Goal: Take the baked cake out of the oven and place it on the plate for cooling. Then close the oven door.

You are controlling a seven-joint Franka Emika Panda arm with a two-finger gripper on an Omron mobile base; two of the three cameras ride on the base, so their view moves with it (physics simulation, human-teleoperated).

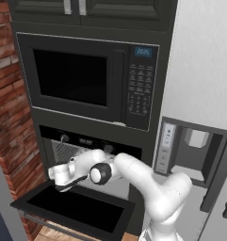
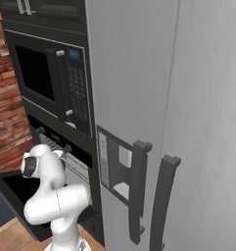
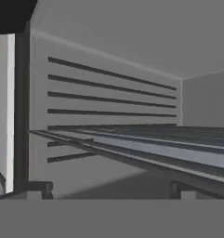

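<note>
With the oven door (image 1: pixel 72 211) dropped open, we push the gripper (image 1: pixel 55 177), jaws spread and empty, into the oven (image 3: pixel 108 93); cake perhaps deeper, everything else remains.

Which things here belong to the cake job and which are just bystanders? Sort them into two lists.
Job:
oven, cavity open
oven door, dropped flat
oven rack inside the cavity
gripper, jaws open, at the oven mouth

Bystanders:
built-in microwave above the oven
refrigerator with its dispenser
brick wall
</note>
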